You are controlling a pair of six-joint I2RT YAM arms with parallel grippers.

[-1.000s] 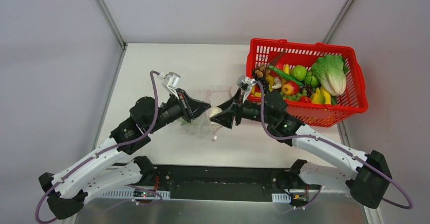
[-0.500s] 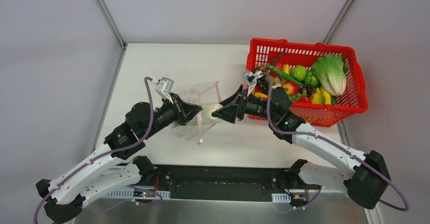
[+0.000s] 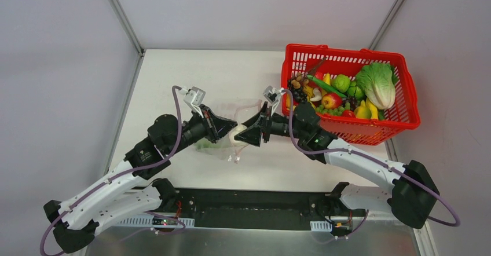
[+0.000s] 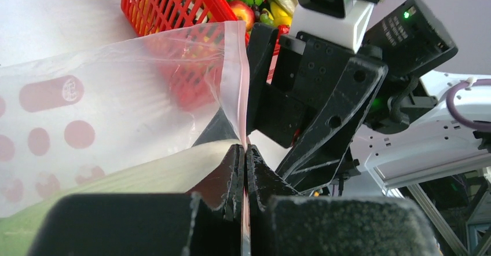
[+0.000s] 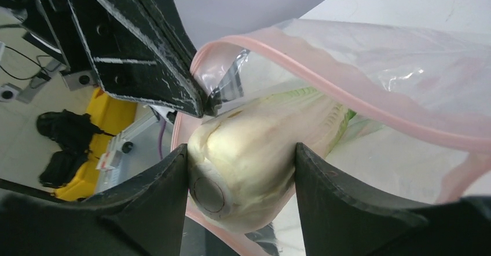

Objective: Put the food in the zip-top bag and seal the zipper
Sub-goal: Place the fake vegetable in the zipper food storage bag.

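Loading step, seen from above and from both wrists. The left jaws, reaching in from 8 o'clock, are pressing together on the rim of the bag (image 4: 116, 111) and holding its mouth up off the desk (image 3: 191, 76). The right jaws, coming in from 3 o'clock, are clamping a pale vegetable (image 5: 249, 146) by its blunt end and holding it at the opening, with the pink zipper strip (image 5: 315, 69) arching over it.

The bag (image 3: 231, 114) is hanging near the middle of the desk between the two arms. The red basket (image 3: 347, 130), with the remaining food, is standing at about 2 o'clock from it.

Judged step: the first item is going in, and sealing is not yet starting. The next move is calling for the right jaws to carry the vegetable deeper past the strip before letting go, while the left jaws are holding the rim steady so the mouth is not collapsing.

Hard to make out: how much of the vegetable (image 3: 238, 133) is lying inside the film; whether the bag's lower end is resting on the desk; and whether the green patch under the left jaws is this vegetable's leafy end or another piece. The far side of the strip is being cut off in both wrist views.
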